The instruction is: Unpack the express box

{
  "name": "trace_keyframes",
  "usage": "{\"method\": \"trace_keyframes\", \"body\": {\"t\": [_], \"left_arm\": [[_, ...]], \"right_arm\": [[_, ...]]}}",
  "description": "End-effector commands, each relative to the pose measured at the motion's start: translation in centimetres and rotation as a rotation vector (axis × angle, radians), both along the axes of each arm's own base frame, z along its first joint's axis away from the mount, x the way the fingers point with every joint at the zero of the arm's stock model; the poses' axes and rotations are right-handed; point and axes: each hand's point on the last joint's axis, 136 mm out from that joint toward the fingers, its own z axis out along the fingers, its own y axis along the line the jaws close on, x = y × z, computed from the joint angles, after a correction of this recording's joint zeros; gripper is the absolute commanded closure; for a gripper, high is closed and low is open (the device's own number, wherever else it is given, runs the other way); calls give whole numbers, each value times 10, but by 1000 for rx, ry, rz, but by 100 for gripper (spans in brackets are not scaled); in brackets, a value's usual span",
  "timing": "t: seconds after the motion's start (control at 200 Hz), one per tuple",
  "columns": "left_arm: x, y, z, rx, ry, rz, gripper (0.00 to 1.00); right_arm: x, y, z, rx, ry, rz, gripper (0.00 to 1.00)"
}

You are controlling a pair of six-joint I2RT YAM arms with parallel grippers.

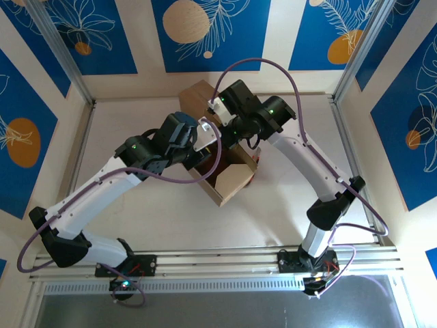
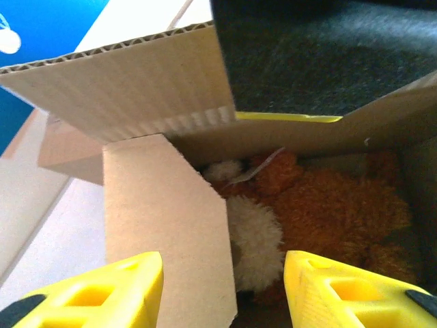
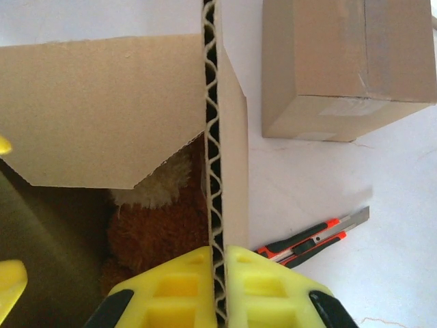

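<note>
Fingers (image 2: 95, 290) of our left pincer (image 2: 224, 273) stand spread; the toy (image 2: 328, 205) lies straight ahead, deeper in the box (image 2: 136, 89). Our right pincer (image 3: 218, 273) pinches a flap (image 3: 233, 171).

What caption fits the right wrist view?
Right hand shut on the box flap, plush toy inside, utility knife and second box on table.

Matt corrugated cardboard box (image 2: 164, 225), fuzzy plush toy (image 2: 328, 205), glossy yellow plastic right pincer (image 3: 218, 265), smooth white table (image 3: 307, 178)
</note>
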Motion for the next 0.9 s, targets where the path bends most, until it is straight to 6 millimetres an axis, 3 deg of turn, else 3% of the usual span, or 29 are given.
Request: {"method": "trace_keyframes", "body": {"t": [0.0, 0.115, 0.265, 0.45, 0.535, 0.74, 0.895], "left_arm": [[2, 29, -31, 153, 16, 95, 43], [-1, 22, -41, 124, 22, 79, 34], [-8, 15, -56, 114, 24, 47, 33], [-5, 21, -66, 129, 24, 95, 35], [5, 28, -63, 145, -19, 158, 36], [26, 37, -33, 105, -189, 263, 36], [38, 36, -29, 138, -262, 276, 37]], "right_arm": [[-13, 17, 38, 158, -31, 63, 100], [-17, 18, 43, 214, 25, 54, 100], [-20, 15, 53, 298, 118, 21, 100], [-31, 16, 65, 371, 158, 50, 100], [-37, 16, 69, 389, 163, 65, 100], [-44, 17, 67, 396, 179, 84, 100], [-49, 22, 66, 411, 207, 106, 100]]}}
